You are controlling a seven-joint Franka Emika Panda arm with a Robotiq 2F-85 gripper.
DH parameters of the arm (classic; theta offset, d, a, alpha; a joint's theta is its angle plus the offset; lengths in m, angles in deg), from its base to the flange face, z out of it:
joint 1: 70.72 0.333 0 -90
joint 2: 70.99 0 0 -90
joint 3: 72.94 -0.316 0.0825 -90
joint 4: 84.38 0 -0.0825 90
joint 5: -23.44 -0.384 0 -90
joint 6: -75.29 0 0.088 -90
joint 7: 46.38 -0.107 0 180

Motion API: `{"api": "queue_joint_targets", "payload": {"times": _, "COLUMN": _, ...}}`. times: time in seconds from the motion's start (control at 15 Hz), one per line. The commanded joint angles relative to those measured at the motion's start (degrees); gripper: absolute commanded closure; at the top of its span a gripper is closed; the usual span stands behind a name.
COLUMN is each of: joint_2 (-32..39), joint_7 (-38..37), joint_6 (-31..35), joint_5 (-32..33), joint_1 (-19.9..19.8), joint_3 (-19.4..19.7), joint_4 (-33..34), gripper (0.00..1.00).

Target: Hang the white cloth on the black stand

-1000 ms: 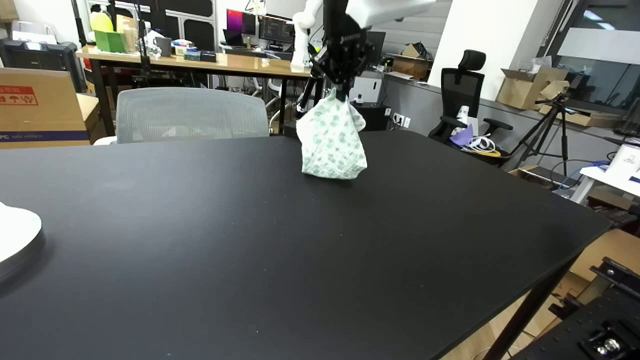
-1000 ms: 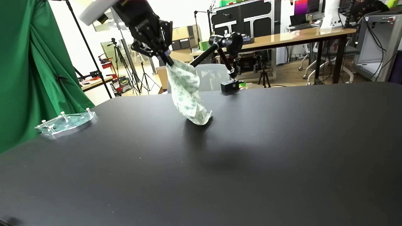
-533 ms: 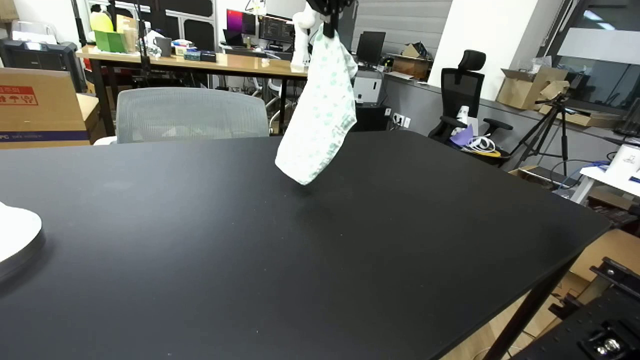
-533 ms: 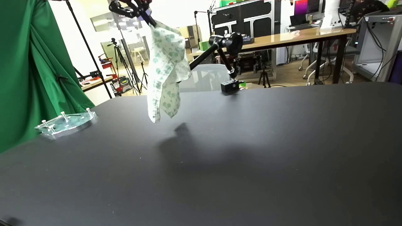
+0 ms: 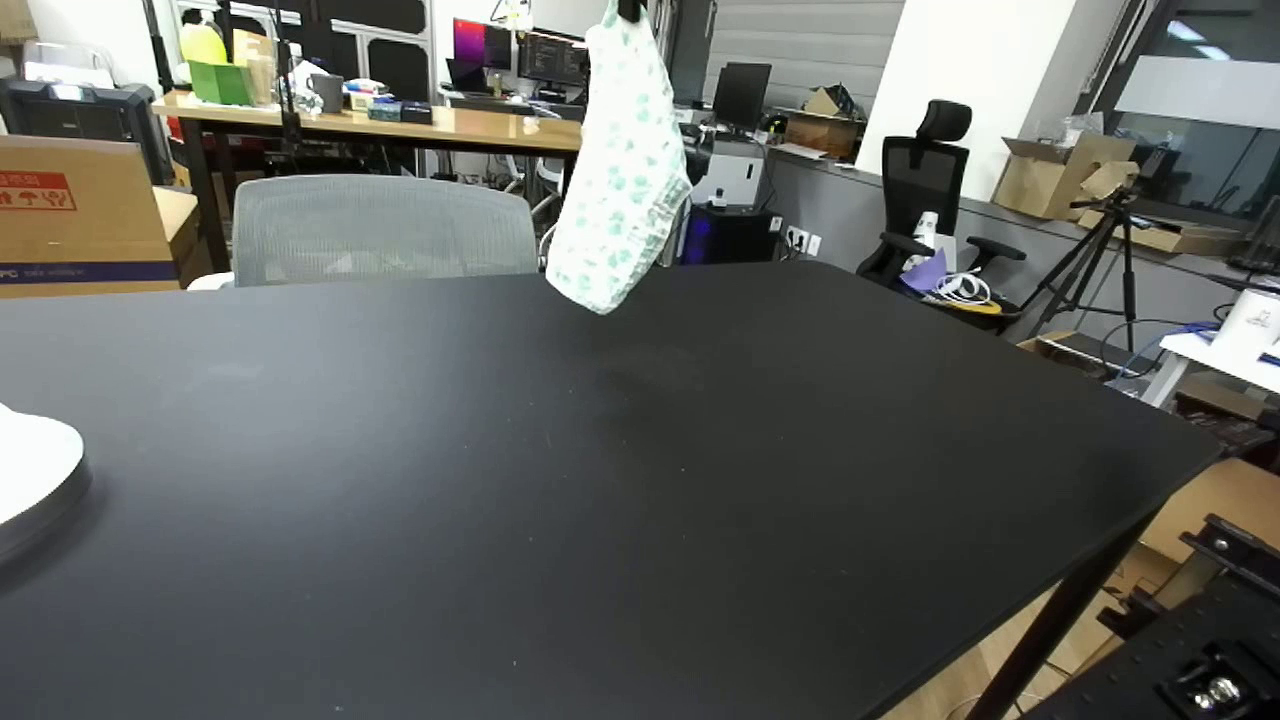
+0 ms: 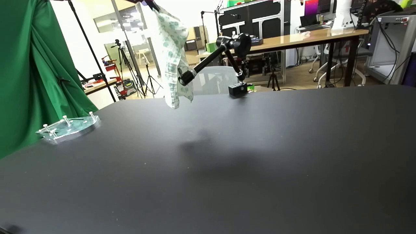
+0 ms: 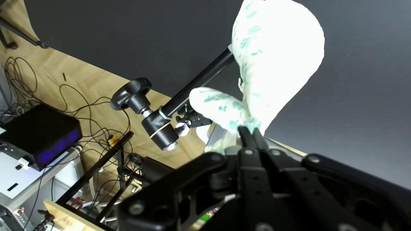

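Observation:
The white cloth with a green print (image 5: 622,170) hangs limp from my gripper (image 5: 630,12), its lower end above the table. It also shows in an exterior view (image 6: 171,48) and in the wrist view (image 7: 279,57). My gripper (image 7: 251,130) is shut on the cloth's upper end, with most of the gripper beyond the top edge in both exterior views. The black stand (image 6: 209,59) has a slanted arm whose end shows in front of the cloth. In the wrist view the cloth hides the end of the stand's bar (image 7: 199,82). I cannot tell whether they touch.
The stand's base (image 6: 238,89) is at the far edge of the black table (image 6: 260,156). A clear plate with pegs (image 6: 70,128) lies on the table. A white rounded plate-like thing (image 5: 35,460) is at the left edge of one exterior view. A grey chair (image 5: 385,230) stands behind.
My gripper has risen with the cloth, and the cloth's lower end has lifted from near the table. The end of the stand's arm, hidden by the cloth before, now shows in front of it.

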Motion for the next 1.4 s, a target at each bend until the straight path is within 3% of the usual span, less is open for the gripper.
{"api": "queue_joint_targets", "payload": {"times": 0.0, "joint_2": 1.67, "joint_7": -0.07, "joint_6": -1.9, "joint_5": 0.78, "joint_1": -1.06, "joint_3": -0.46, "joint_4": 3.34, "gripper": 1.0}}
{"api": "queue_joint_targets", "payload": {"times": 1.27, "joint_2": 4.43, "joint_7": -0.39, "joint_6": -5.56, "joint_5": 2.17, "joint_1": -4.56, "joint_3": 2.95, "joint_4": 0.47, "gripper": 1.0}}
{"api": "queue_joint_targets", "payload": {"times": 1.33, "joint_2": 4.57, "joint_7": -0.05, "joint_6": -5.93, "joint_5": 1.82, "joint_1": -4.72, "joint_3": 3.04, "joint_4": 0.36, "gripper": 0.74}}
